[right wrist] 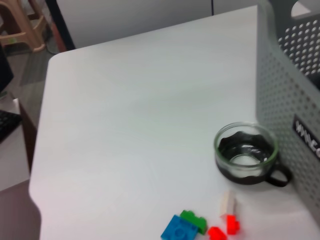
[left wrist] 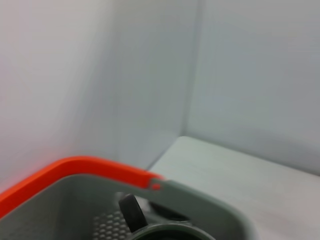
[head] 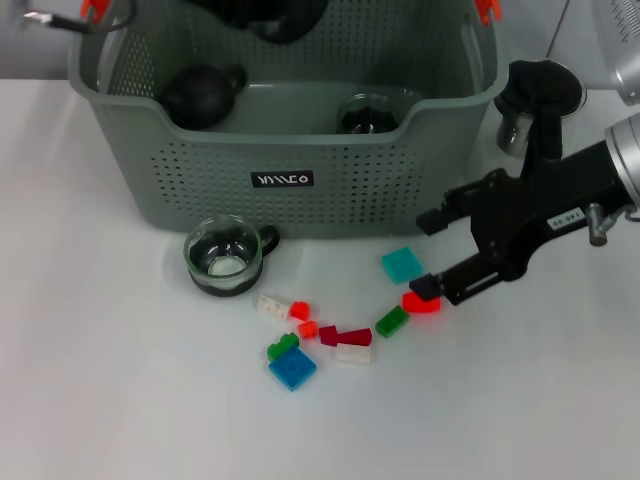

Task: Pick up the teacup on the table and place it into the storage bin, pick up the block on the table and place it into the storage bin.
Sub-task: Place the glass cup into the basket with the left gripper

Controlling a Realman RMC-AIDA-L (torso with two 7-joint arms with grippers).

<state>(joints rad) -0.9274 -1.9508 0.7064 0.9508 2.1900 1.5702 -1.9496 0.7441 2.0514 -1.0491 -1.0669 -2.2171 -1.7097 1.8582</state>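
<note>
The right gripper (head: 428, 255) is spread open, its lower finger well above a red block (head: 424, 302) on the table (head: 100, 380). The teacup (head: 224, 256) (glass, dark base) stands just beside the storage bin (head: 200, 175), left of the scattered blocks. The left gripper is out of sight above the bin.

Bin (head: 290, 150) at back centre of table (head: 100, 380); two cups inside. Teacup (head: 226, 256) just in front of bin, left of label (head: 281, 180). Blocks (head: 330, 335) scattered in front, right of teacup. Right gripper (head: 425, 250) over blocks' right end, lower finger well above one block (head: 421, 301).
</note>
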